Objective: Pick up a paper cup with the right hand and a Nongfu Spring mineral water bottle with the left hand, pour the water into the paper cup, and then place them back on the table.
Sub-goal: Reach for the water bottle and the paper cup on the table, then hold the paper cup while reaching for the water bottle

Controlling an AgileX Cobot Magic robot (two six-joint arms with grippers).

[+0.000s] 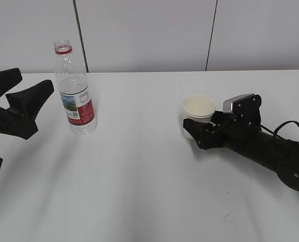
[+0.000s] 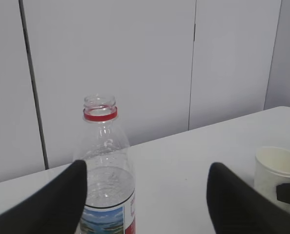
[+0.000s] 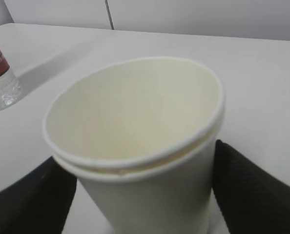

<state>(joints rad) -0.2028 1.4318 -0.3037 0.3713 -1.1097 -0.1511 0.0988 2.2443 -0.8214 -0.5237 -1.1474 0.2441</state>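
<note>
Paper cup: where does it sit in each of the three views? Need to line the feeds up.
Exterior view: paper cup right of centre, between the right gripper's fingers.
Left wrist view: cut off at the right edge, lower half.
Right wrist view: fills the centre, open mouth toward the camera, a finger on each side.
Shared landmark: the Nongfu Spring bottle, left of the cup in all three views.

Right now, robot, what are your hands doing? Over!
Right gripper around paper cup, grip unclear. Left gripper open, beside bottle, uncapped. Nothing blocking.
</note>
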